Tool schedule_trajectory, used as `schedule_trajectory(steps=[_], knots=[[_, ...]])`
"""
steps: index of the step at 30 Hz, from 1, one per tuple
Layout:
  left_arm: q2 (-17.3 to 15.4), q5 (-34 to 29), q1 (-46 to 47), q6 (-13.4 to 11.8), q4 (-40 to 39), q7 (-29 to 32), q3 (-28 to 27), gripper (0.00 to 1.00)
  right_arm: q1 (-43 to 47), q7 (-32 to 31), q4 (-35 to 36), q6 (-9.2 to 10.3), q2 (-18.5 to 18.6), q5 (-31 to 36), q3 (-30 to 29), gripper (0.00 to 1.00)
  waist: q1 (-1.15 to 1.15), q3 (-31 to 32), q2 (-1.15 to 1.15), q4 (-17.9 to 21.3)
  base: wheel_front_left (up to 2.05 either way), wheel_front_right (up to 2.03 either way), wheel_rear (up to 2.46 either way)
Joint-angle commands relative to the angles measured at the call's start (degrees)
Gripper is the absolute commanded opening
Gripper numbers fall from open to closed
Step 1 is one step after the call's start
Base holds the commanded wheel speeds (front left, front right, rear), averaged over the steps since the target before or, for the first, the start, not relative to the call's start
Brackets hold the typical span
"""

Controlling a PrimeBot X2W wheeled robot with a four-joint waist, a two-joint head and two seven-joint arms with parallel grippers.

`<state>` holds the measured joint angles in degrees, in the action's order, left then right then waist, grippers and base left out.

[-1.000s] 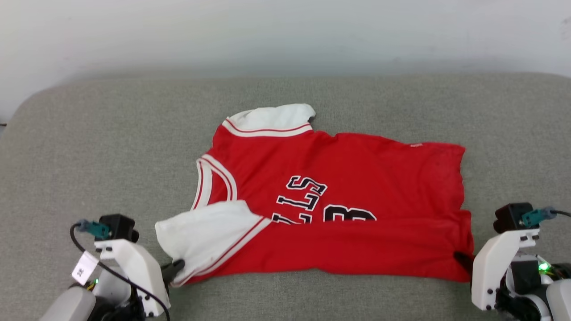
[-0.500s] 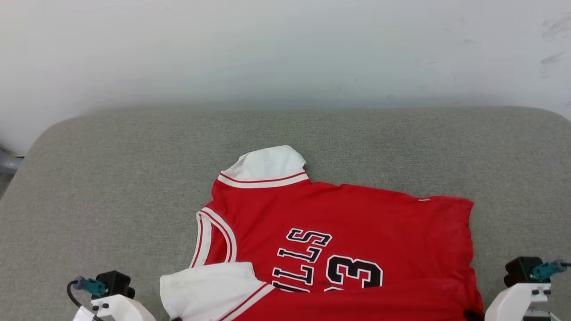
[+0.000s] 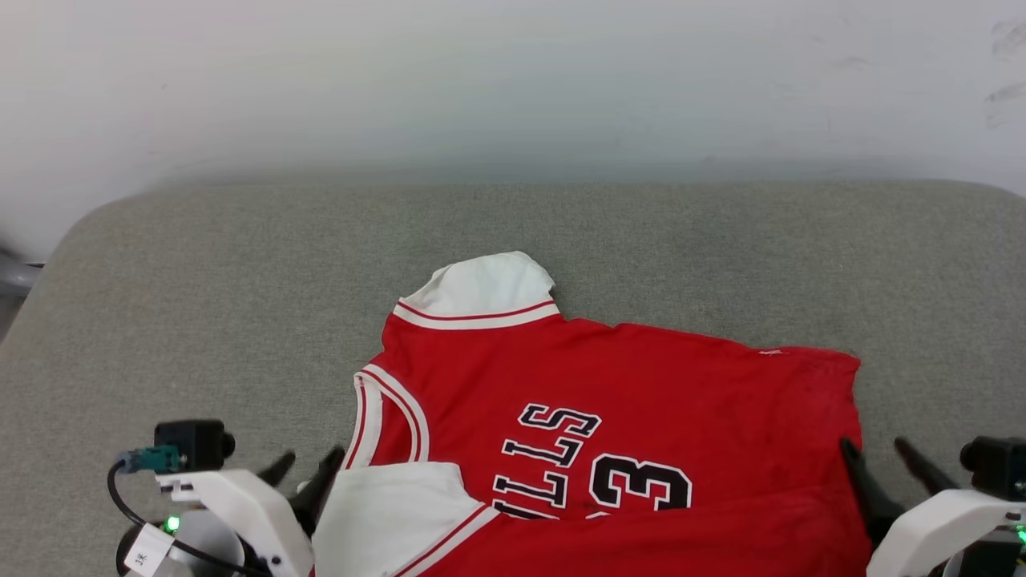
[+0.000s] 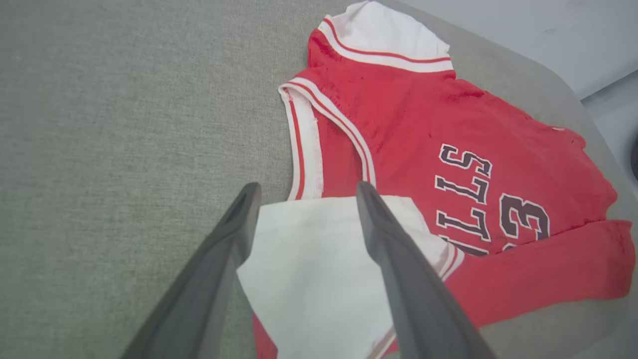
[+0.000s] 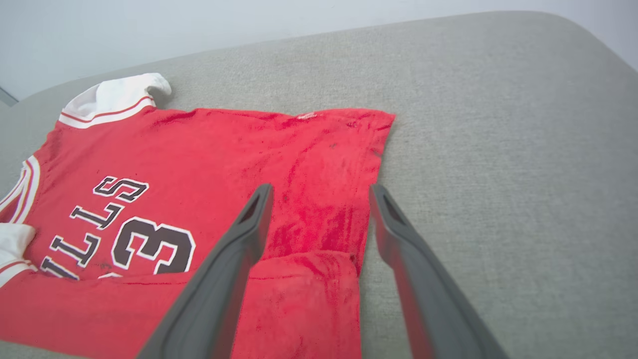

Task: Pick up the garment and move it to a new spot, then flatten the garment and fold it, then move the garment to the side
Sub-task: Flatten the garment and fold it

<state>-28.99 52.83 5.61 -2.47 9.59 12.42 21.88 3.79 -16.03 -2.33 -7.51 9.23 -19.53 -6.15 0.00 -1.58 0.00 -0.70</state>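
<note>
The left pincer (image 3: 311, 461) and right pincer (image 3: 871, 445) are wide and hold nothing. The garment (image 3: 625, 385) lies between them, its near edge folded over, likely to make it narrower.

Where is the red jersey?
In the head view the garment lies on the grey cushion, its near edge folded over, between the open left gripper and open right gripper.

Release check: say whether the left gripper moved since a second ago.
Yes. The left gripper let go of the garment's sleeve corner and rose a little above it.
</note>
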Motion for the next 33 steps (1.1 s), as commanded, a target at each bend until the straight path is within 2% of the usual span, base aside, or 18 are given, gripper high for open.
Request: schedule_trajectory(steps=[1, 5, 9, 12, 15, 18, 22, 27, 32, 33], knots=[[0.45, -1.13, 1.08, 0.5, 0.06, -1.98, -0.23, 1.0, -1.08, 2.2, 0.42, 0.05, -0.46, 1.07, -0.3, 1.0, 0.0, -0.31, 0.0, 0.16, 0.0, 0.0, 0.0], [2.07, -5.76, 4.95, -0.26, -0.07, -10.6, -1.28, 1.0, -3.09, 10.0, 1.83, 0.05, -1.91, 4.19, -1.27, 1.0, 0.0, -1.82, 0.0, 0.71, 0.0, 0.0, 0.0], [2.94, -10.1, 9.8, -0.63, 0.16, -17.72, -2.02, 1.0, -5.46, 13.8, 4.01, 0.05, -2.73, 6.43, -0.95, 1.0, 0.0, -4.84, 0.0, 1.81, 0.0, 0.0, 0.0], [3.7, -11.38, 13.69, -0.34, 0.96, -19.68, -2.01, 1.0, -7.55, 15.06, 5.32, 0.05, -3.22, 6.6, -0.71, 1.0, 0.0, -7.86, 0.0, 2.96, 0.0, 0.0, 0.0], [3.0, -11.4, 18.22, 0.54, 2.42, -19.34, -2.72, 1.0, -10.2, 15.6, 6.15, 0.05, -3.7, 6.72, 0.15, 1.0, 0.0, -11.16, 0.0, 4.74, 0.0, 0.0, 0.0], [2.14, -11.29, 22.77, 1.8, 4.12, -16.89, -2.43, 1.0, -12.4, 15.89, 6.59, 0.05, -3.96, 7.02, 0.56, 1.0, 0.0, -14.09, 0.0, 6.39, 0.0, 0.0, 0.0], [0.51, -9.44, 29.44, 5.16, 7.46, -10.35, -1.29, 1.0, -14.59, 15.98, 6.32, 0.05, -4.52, 7.13, 1.34, 1.0, 0.0, -16.64, 0.0, 8.47, 0.0, 0.0, 0.0], [-2.15, -6.26, 37.39, 8.66, 11.59, 2.5, 2.03, 1.0, -16.42, 16.21, 5.31, 0.05, -5.07, 7.06, 2.18, 1.0, 0.0, -18.68, 0.0, 10.99, 0.0, 0.0, 0.0], [-4.55, -2.73, 44.18, 9.79, 13.06, 16.26, 6.81, 1.0, -17.21, 16.65, 4.65, 0.05, -5.61, 6.61, 2.75, 1.0, 0.0, -20.76, 0.0, 13.13, 0.0, 0.0, 0.0], [-4.55, -2.73, 44.18, 9.79, 13.06, 16.26, 6.81, 1.0, -17.21, 16.65, 4.65, 0.05, -5.61, 6.61, 2.75, 1.0, 0.0, -20.76, 0.0, 13.13, 0.0, 0.0, 0.0]])
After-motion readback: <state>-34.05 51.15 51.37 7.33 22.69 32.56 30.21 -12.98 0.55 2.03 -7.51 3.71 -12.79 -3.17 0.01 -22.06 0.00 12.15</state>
